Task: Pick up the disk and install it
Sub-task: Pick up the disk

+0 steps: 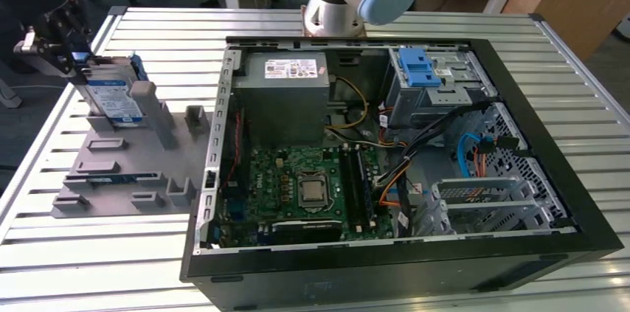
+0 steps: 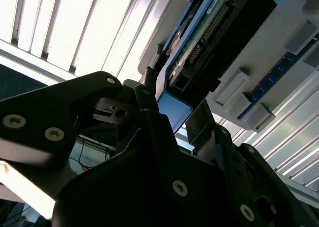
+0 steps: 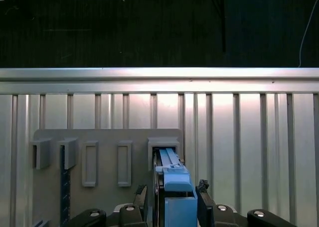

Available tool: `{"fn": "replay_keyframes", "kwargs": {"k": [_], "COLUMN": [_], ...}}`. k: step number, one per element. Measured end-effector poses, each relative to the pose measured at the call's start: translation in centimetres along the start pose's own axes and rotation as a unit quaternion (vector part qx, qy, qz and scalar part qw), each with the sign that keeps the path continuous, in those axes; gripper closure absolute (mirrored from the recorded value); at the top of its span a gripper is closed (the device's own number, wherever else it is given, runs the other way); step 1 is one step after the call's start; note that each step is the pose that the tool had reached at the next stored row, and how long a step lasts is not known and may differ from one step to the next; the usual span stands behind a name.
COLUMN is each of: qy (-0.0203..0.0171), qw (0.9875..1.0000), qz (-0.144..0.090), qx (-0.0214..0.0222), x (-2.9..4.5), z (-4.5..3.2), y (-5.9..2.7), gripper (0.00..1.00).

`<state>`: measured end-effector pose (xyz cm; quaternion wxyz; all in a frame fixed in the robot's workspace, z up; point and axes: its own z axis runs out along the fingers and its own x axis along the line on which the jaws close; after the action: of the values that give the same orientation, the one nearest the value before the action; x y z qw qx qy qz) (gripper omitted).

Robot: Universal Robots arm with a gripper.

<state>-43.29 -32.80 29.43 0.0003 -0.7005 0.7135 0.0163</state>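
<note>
- The hand (image 3: 172, 189) has its two fingers (image 3: 202, 187) closed against the blue end of the one disk (image 1: 111, 96).
- The disk stands upright in a slot of a grey holder (image 1: 118, 172), by the desk (image 1: 99, 268) edge at the exterior view's left, towards the far corner.
- In the first wrist view I count four more grey brackets (image 3: 89, 162) on the holder beside that slot.
- Just beside the holder lies one open computer case (image 1: 512, 253), and its near wall stands between the holder and the inside.
- Inside are one grey box (image 1: 285, 80), one green board (image 1: 295, 186) and one silver cage with a blue latch (image 1: 433, 76).
</note>
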Motion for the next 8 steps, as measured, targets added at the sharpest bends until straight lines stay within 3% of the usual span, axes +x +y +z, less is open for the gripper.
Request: {"fn": "replay_keyframes", "kwargs": {"k": [8], "qy": [0.0], "qw": [1.0], "qz": [0.0], "qx": [-0.0001], "x": [0.03], "z": [0.28], "y": [-0.01], "gripper": [0.5]}}
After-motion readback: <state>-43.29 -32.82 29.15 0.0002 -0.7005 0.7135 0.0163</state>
